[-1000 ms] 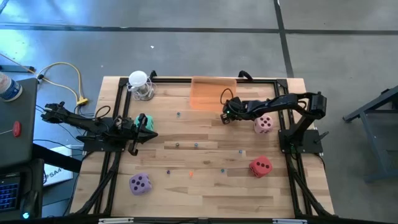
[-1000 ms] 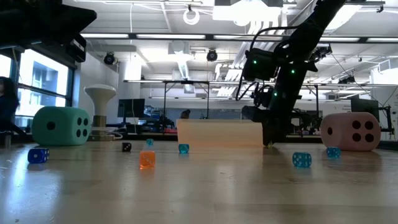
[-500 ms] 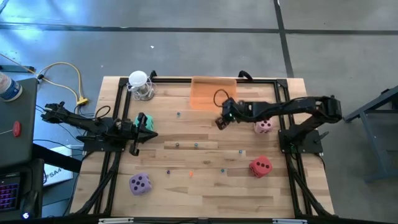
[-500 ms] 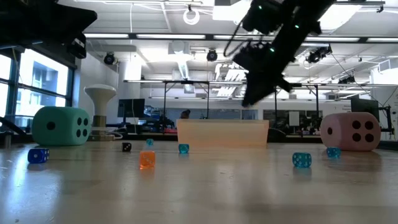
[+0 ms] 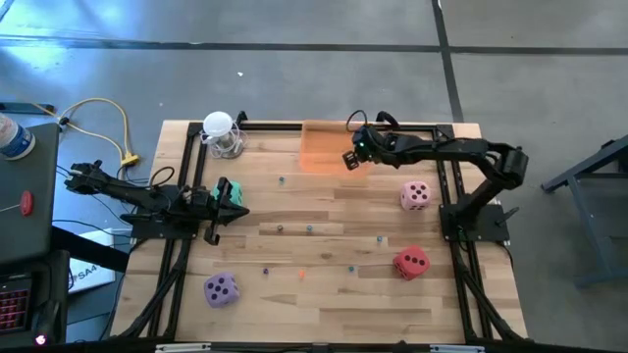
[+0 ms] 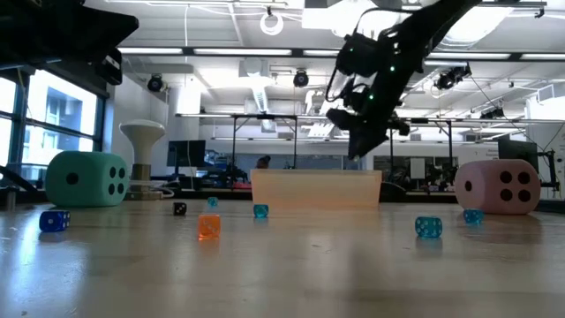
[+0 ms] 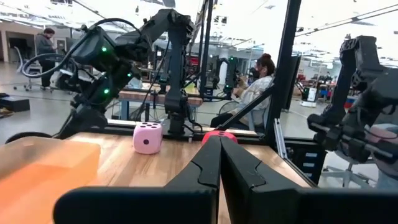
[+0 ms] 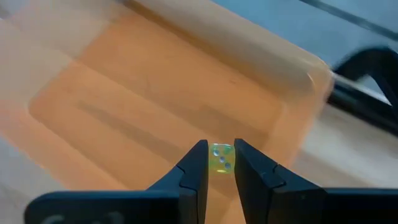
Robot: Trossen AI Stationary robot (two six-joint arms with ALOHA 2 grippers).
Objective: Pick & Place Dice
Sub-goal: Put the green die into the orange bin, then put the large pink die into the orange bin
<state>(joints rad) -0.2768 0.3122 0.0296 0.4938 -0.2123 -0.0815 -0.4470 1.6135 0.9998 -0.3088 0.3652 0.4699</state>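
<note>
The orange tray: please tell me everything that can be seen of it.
The orange tray is a shallow, see-through box of plastic-looking material with low walls. It lies flat at the table's far edge. The right tool hangs above it, holding a small yellow-green die over its floor, which otherwise looks bare.

Bright overhead ceiling lights, glare behind, blurred wrist foreground

Both arms [image 5: 147, 201] are showing matte black jointed links with thin black cables — small green indicator lights are glowing on the right arm's wrist [image 5: 361, 149].
</note>
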